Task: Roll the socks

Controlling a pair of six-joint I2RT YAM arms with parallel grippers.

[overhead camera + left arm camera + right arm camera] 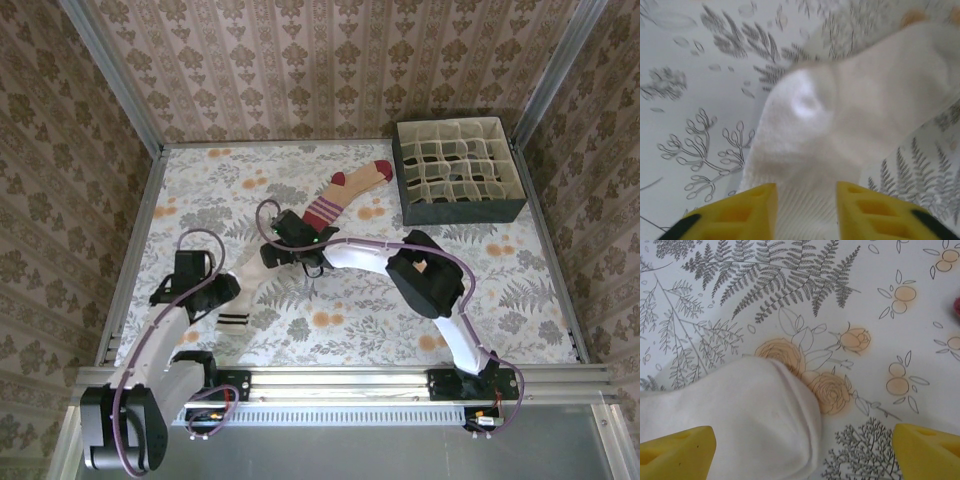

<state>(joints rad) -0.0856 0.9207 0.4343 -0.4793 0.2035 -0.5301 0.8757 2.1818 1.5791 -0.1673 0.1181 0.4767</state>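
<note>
Left gripper (806, 212) is partly open and closing above the white sock's leg. Right gripper (800, 460) stands wide over the toe, with the tan sock (345, 195) just beyond.

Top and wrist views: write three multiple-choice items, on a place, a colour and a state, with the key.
1. Where does the divider box stand? A near left corner; B far right corner; C middle.
2. What colour is the tan sock at its toe? A blue; B green; C maroon.
3. How is the right gripper? A open; B shut on the box; C shut on the tan sock.
Key: 1 B, it sits by the back and right walls. 2 C, the tip is maroon. 3 A, jaws wide apart over the white sock.
</note>
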